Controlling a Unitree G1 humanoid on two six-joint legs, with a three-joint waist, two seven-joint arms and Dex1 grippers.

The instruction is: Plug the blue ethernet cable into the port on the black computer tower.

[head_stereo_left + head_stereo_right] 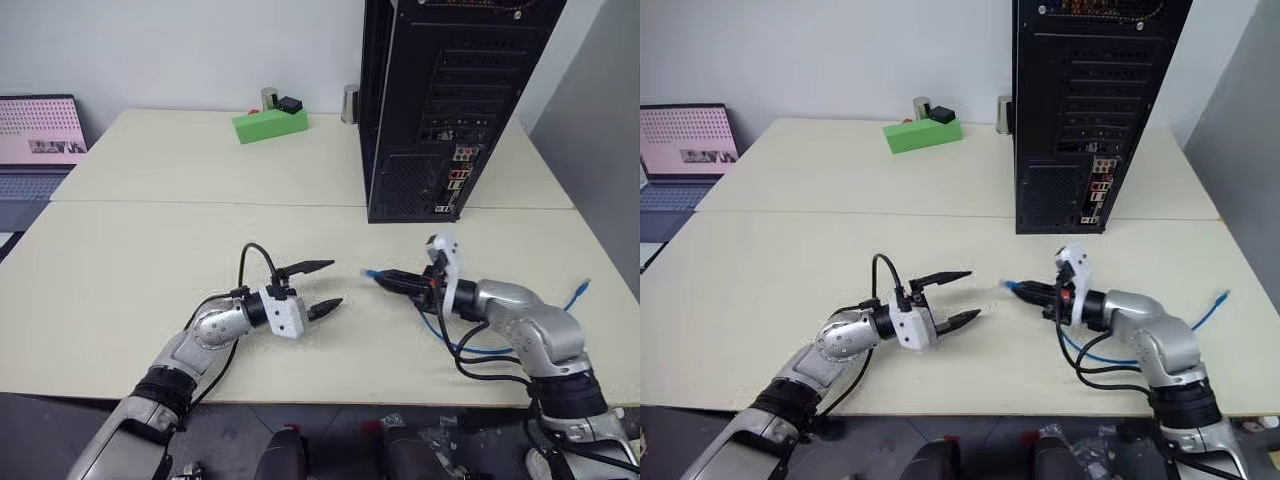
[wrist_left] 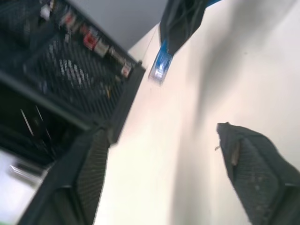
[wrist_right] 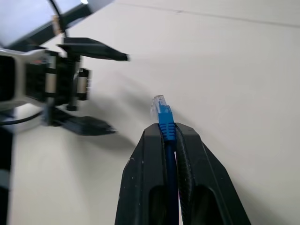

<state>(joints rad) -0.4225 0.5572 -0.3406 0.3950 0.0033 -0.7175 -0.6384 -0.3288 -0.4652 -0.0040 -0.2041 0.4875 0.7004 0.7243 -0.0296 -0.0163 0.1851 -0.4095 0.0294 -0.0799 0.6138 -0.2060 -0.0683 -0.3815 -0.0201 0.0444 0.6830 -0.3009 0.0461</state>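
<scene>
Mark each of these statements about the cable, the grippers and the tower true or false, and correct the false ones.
1. The right gripper is shut on the blue ethernet cable just behind its plug. True.
2. The left gripper holds the cable's other end. False: its fingers are spread open with nothing between them.
3. The plug is already seated in the black computer tower. False: it is above the table, apart from the tower.
4. A green box sits on the table to the robot's left of the tower. True.

Left hand (image 1: 322,287) sits level with its fingers spread wide, aimed at the right hand (image 1: 385,281), which is pinched tight.
</scene>
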